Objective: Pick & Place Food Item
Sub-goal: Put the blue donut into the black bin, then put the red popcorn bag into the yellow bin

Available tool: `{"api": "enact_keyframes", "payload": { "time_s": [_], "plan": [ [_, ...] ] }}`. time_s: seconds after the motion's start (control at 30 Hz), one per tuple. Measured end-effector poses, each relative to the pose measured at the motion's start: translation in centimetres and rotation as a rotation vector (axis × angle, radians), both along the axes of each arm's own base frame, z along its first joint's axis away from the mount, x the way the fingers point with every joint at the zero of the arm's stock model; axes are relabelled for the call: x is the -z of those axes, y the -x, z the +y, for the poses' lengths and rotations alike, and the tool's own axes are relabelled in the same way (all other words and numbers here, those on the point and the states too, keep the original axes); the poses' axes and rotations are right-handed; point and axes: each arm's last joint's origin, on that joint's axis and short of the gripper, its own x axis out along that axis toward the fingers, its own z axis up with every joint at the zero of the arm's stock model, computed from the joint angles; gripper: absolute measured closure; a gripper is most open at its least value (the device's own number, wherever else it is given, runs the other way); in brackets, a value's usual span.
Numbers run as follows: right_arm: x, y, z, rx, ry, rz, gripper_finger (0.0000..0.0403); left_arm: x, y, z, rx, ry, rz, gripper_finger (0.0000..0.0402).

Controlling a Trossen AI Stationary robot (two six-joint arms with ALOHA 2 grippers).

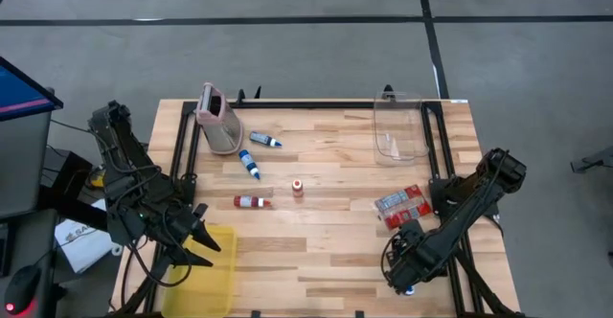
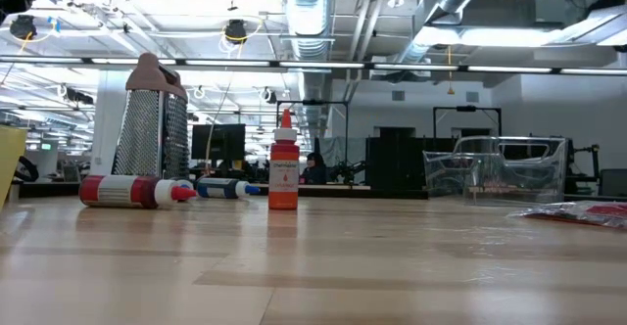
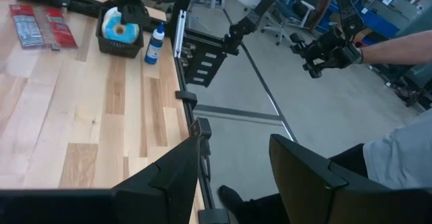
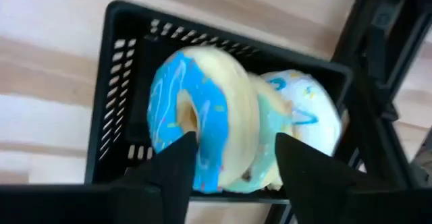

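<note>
Black basket, near table's right front corner: three iced donuts on edge. Right gripper straddles them, fingers spread, not clamping. Left gripper open, empty. Clear container: looks empty.

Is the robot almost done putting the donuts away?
Partly, it seems. Three frosted donuts already sit in the black basket. The right claw hangs open right over them, holding nothing. The left claw waits open at the table's edge. Whether more food needs moving can't be told; only bottles and red packets lie out.
</note>
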Motion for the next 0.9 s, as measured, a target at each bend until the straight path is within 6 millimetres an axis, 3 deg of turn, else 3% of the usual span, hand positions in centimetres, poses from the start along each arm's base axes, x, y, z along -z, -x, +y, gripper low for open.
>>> {"api": "enact_keyframes", "payload": {
  "time_s": [0.13,0.3,0.53,0.67,0.9],
  "plan": [
    [0.1,-0.2,0.3,0.011,-0.02,-0.029,0.0177,0.0,0.0,0.0,-0.002,-0.001,-0.001,0.0225],
    [-1.0,-0.5,0.2,0.02,0.036,-0.078,0.0172,0.0,-0.3,0.2,-0.022,-0.002,0.0,0.0225],
    [-4.3,-2.0,-1.0,0.002,0.157,-0.173,0.0186,0.0,-0.7,0.5,-0.047,-0.006,-0.003,0.0225],
    [-5.9,-5.5,-2.5,-0.073,0.169,-0.37,0.0191,0.0,-0.9,0.7,-0.061,-0.008,-0.004,0.0225],
    [-7.0,-14.2,-6.7,-0.297,-0.063,-0.81,0.0185,0.0,-0.9,0.7,-0.063,-0.008,-0.004,0.0225]
  ]
}}
